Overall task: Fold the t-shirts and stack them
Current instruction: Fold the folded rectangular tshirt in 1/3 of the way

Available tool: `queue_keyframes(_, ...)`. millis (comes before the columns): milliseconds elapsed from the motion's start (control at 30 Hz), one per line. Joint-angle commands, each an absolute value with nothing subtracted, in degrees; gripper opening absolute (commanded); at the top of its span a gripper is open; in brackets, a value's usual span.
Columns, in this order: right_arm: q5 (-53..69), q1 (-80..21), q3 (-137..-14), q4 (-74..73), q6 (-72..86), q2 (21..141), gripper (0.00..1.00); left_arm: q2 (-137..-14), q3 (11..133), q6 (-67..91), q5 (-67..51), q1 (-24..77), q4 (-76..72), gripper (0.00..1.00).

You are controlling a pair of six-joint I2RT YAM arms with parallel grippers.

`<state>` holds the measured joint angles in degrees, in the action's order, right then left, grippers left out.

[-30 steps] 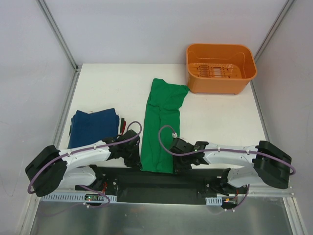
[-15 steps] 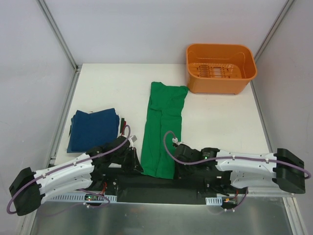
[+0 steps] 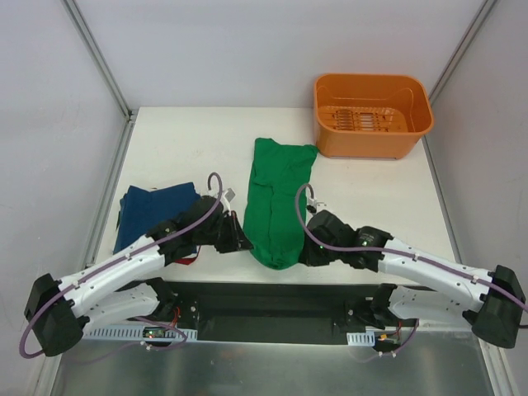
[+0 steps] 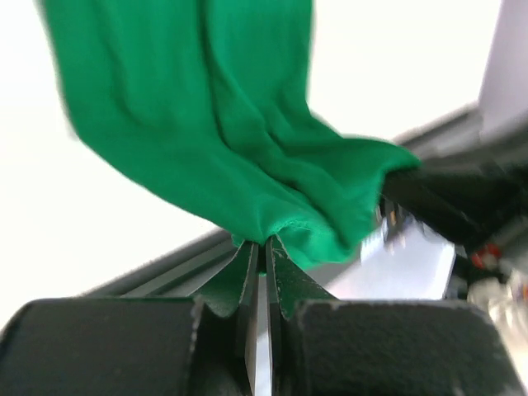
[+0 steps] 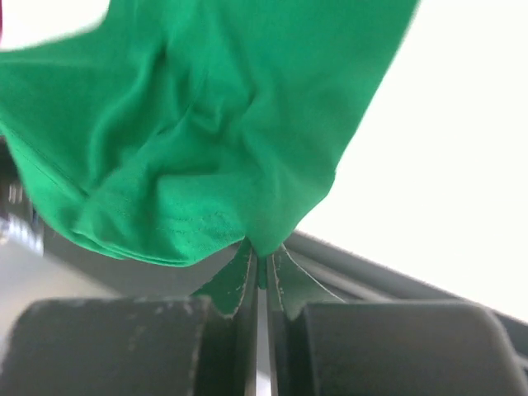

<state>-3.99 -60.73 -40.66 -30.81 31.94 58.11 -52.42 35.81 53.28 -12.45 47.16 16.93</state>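
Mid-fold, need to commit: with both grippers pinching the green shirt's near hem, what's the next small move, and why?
Probably carry both corners toward the far end, level together. The left gripper and right gripper are each shut on a lifted near corner of the green t-shirt, while its far half lies flat.

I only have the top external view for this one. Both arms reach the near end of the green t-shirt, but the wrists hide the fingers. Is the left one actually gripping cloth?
Observer: Yes. In the left wrist view the left gripper has its fingers shut on the hemmed edge of the green t-shirt.
Operator: And the right side?
Observer: The right gripper is also shut. The right wrist view shows it pinching a bunched fold of the same cloth, just beside the stitched hem.
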Motion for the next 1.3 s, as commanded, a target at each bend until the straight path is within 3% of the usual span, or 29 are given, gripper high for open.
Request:
queue_keyframes(0,-8.17,-54.43,-46.57,-31.47,23.74,61.86,0.03,-59.58,42.96,48.09,-7.74,41.93,16.96,0.0)
queue_keyframes(467,-13.01,-41.31,-63.0,-29.44,15.65,80.57,0.03,-81.1,59.05,39.73,-4.57,34.02,16.96,0.0)
queue_keyframes(833,-8.71,-35.25,-68.72,-26.98,14.15,91.93,0.03,-96.49,68.55,36.39,-10.72,27.96,16.96,0.0)
queue_keyframes(1033,-6.51,-32.17,-69.78,-25.84,14.94,96.76,0.08,-101.5,71.8,34.72,-12.3,27.25,16.96,0.12)
queue_keyframes(1100,-5.63,-31.56,-71.01,-25.84,13.98,98.08,0.33,-102.13,72.86,34.19,-13.7,27.16,16.96,0.36)
queue_keyframes(1133,-5.45,-31.55,-71.62,-26.27,13.8,98.43,0.52,-102.13,73.04,34.02,-14.41,27.16,16.96,0.46)
queue_keyframes(1167,-5.71,-31.64,-71.98,-26.8,13.71,98.35,0.61,-101.78,72.78,33.93,-15.02,27.16,16.96,0.6)
queue_keyframes(1200,-5.45,-31.64,-71.72,-26.98,13.71,98.0,0.74,-101.26,72.43,34.19,-15.64,27.16,16.96,0.67)
queue_keyframes(1233,-5.36,-31.73,-71.46,-26.98,13.8,97.48,0.96,-99.68,71.81,34.54,-15.73,27.16,16.79,0.72)
queue_keyframes(1267,-5.1,-31.99,-70.15,-26.81,13.89,95.9,0.97,-98.89,70.07,35.15,-15.91,27.16,16.79,0.77)
